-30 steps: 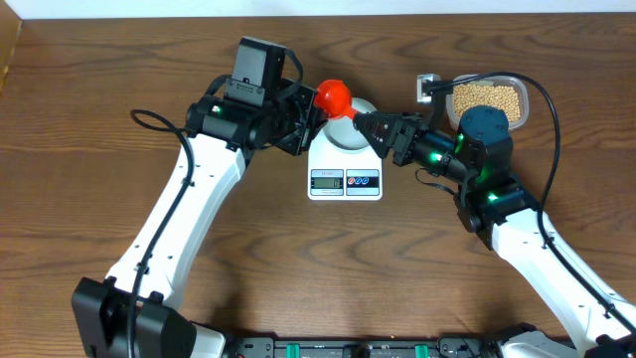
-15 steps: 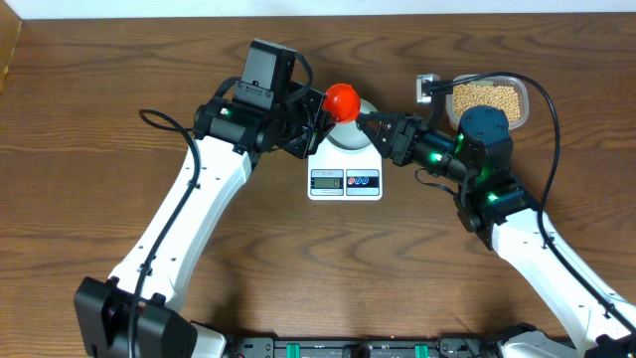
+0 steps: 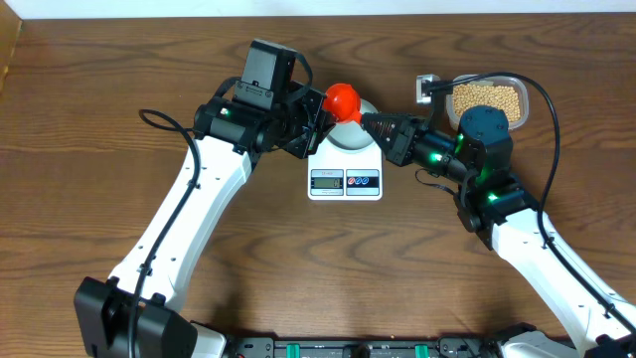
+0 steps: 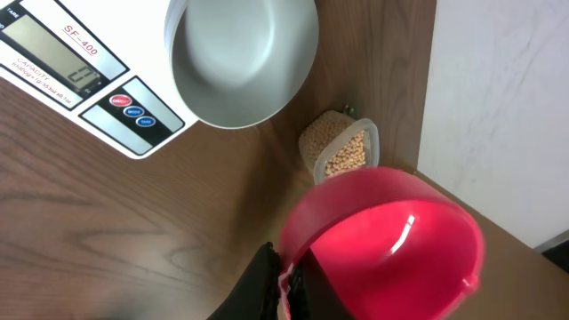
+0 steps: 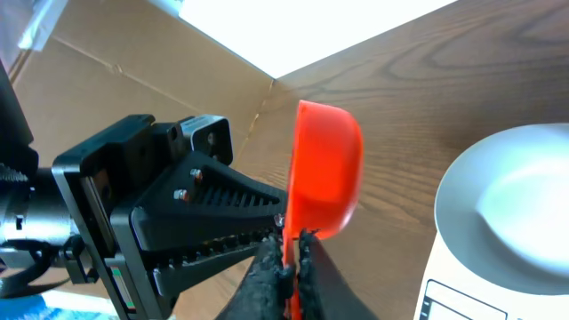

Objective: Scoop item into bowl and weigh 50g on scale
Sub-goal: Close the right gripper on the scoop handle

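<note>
A red scoop (image 3: 344,99) hangs empty over the far edge of the white scale (image 3: 345,182), between my two grippers. My left gripper (image 3: 320,117) is shut on its rim from the left, and the left wrist view shows the red scoop (image 4: 382,240) just past that left gripper (image 4: 286,277). From the right, my right gripper (image 3: 366,122) is shut on the scoop's handle, its right gripper (image 5: 293,251) pads pressed on the thin orange-red strip below the red scoop (image 5: 324,169). The pale bowl (image 4: 244,58) stands empty on the scale (image 4: 53,53). The beans (image 3: 487,96) lie in a clear tub.
The clear tub (image 3: 524,88) stands at the back right, behind my right arm. A small grey-white camera on that arm shows beside it. A cardboard box (image 3: 8,50) borders the table's far left corner. Bare wood (image 3: 318,268) lies in front of the scale.
My right gripper has closed from open onto the scoop's handle. The left arm carried the scoop slightly to the right, then held still.
</note>
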Robot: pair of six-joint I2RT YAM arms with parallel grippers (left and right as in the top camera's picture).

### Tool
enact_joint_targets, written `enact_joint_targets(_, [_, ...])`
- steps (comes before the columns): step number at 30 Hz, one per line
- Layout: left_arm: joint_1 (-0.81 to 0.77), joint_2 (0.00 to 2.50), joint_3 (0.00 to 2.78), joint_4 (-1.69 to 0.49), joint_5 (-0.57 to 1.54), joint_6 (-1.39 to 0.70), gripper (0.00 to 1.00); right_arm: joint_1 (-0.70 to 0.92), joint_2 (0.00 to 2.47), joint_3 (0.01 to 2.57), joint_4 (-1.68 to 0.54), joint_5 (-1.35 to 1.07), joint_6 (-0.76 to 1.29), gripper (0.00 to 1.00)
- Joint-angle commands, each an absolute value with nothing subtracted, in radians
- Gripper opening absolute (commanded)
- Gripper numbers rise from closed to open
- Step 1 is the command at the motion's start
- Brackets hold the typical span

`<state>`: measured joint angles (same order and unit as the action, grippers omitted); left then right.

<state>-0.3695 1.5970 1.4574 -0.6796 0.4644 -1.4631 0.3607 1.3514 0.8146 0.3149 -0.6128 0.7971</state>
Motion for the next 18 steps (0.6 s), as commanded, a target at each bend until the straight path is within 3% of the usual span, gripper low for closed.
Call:
enact_joint_targets(1, [-0.373, 1.590, 1.470, -0.679, 0.451, -1.465, 0.07, 0.368, 1.356, 0.829, 0.317, -0.620, 0.788, 0.01])
enact_joint_targets(10, [-0.373, 1.590, 1.470, -0.679, 0.451, -1.465, 0.08, 0.368, 1.356, 0.829, 0.303, -0.620, 0.788, 0.01])
enact_joint_targets(11, [-0.373, 1.590, 1.470, -0.679, 0.451, -1.465, 0.17, 0.368, 1.356, 0.829, 0.300, -0.620, 0.788, 0.01])
enact_joint_targets(13, [-0.373, 1.590, 1.470, -0.679, 0.451, -1.465, 0.71, 0.368, 1.356, 0.829, 0.295, -0.620, 0.788, 0.01])
enact_joint_targets(14, [-0.373, 1.590, 1.470, -0.679, 0.451, -1.465, 0.87, 0.368, 1.356, 0.829, 0.295, -0.620, 0.788, 0.01])
enact_joint_targets(15, [-0.373, 1.590, 1.470, -0.678, 0.451, -1.465, 0.92, 0.368, 1.356, 0.829, 0.295, -0.620, 0.788, 0.01])
enact_joint_targets(18, [-0.373, 1.590, 1.470, -0.675, 0.451, -1.465, 0.92, 0.368, 1.356, 0.829, 0.295, -0.619, 0.788, 0.01])
